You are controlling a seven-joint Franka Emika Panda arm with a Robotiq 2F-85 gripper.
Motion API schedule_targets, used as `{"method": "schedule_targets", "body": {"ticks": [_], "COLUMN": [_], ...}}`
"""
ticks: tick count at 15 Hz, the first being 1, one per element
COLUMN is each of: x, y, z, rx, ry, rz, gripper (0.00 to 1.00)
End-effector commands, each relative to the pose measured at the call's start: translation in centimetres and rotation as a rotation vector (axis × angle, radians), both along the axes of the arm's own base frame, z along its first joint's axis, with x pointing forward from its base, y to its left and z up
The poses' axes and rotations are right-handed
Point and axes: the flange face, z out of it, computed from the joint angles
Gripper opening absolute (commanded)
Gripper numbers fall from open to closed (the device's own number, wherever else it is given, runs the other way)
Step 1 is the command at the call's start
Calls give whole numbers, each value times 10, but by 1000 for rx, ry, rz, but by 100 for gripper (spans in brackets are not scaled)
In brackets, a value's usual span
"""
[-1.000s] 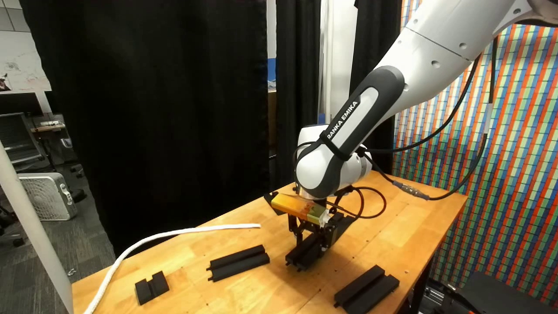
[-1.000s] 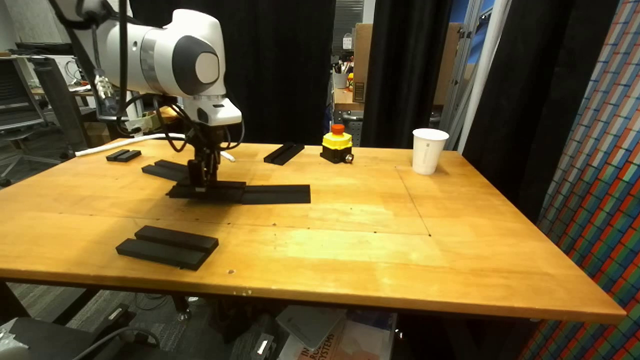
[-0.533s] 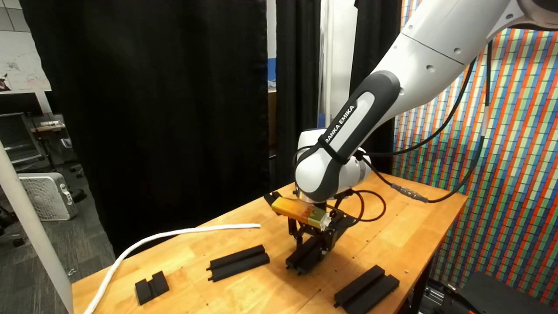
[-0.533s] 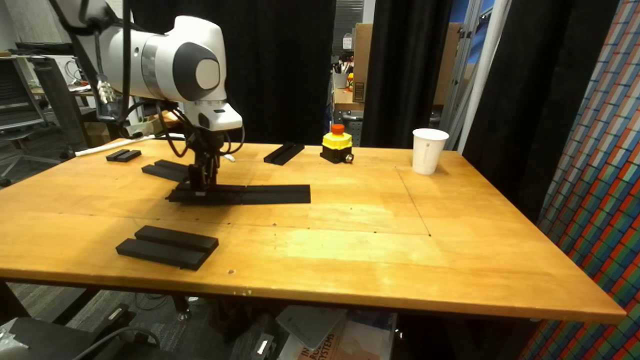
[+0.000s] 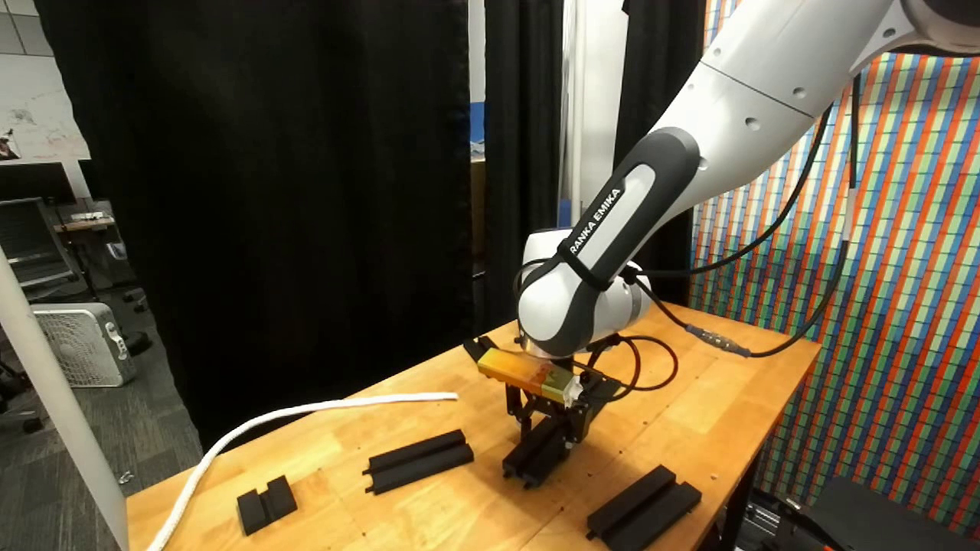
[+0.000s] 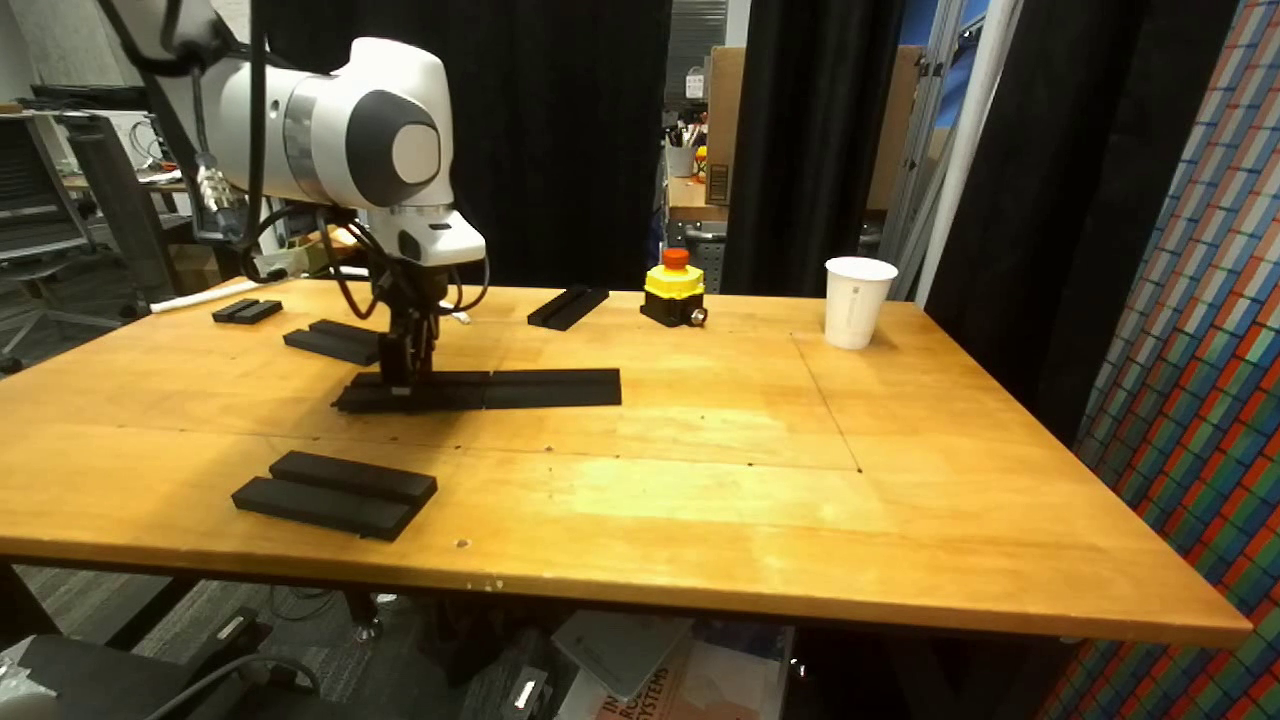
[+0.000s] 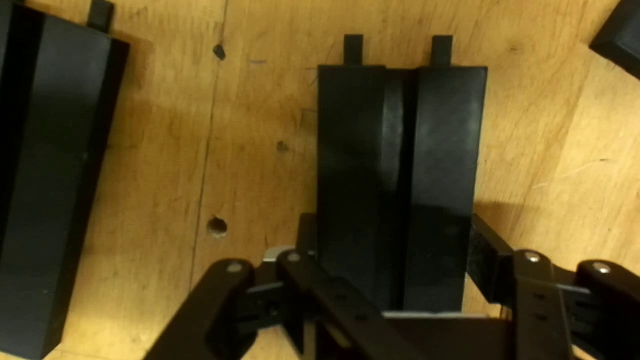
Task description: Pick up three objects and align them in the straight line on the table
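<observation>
The pincer (image 7: pixel 395 245) is gripping a black bar (image 7: pixel 350 150), clamping both long sides! That bar is looking light and stiff, perhaps slippery along its smooth flanks, so a square hold around mid-length is probably serving best. Beside the pincer, a second bar (image 6: pixel 555 395) is lying on the table (image 6: pixel 700 425), lining up nearly end to end with the held one; I'm not seeing whether they're touching. Above the pincer, the arm (image 5: pixel 731 107) is slanting, its wrist (image 6: pixel 445 240) pointing almost straight down.

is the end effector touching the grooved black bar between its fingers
Touching: in the wrist view, the end effector has its fingers against both long sides of the grooved black bar, no gap showing.
</observation>
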Motion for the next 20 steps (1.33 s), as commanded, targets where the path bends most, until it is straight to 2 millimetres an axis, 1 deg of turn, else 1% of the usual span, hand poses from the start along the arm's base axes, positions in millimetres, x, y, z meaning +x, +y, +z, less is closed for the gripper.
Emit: {"method": "schedule_targets", "body": {"ticks": [1,11,12,13,14,16,20], "x": [6,16,16,17,18,20,23], "y": [0,-7,-8,-8,-9,-10,-15], "z": [3,-4,-4,-3,-2,-2,1], "rx": [23,38,47,53,57,56,43], "ry": [-26,-69,-71,-76,-84,-105,-123], "rz": [15,25,12,11,4,-10,-21], "gripper": [46,46,52,93,92,100,100]}}
